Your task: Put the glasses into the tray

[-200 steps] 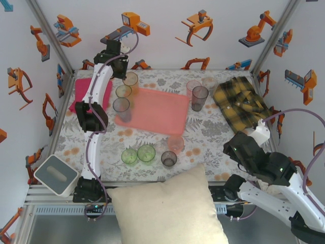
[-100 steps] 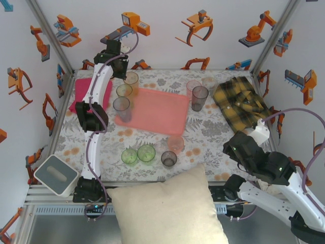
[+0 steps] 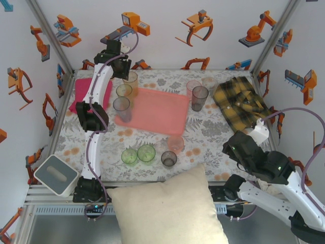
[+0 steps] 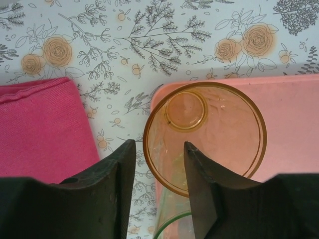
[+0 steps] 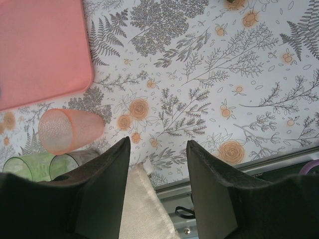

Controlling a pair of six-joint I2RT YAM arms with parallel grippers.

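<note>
Orange glass [image 4: 224, 134] sits on tray [image 4: 291, 124] corner, outstretched left pincer [image 4: 157, 147] parted astride its rim, gripping nothing.

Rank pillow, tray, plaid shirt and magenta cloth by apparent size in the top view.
Pillow, though it looks nearest the camera; tray; plaid shirt; magenta cloth, partly covered.

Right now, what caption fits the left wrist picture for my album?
Left gripper, jaws open astride the rim of an orange glass on a corner of the pink tray.
</note>
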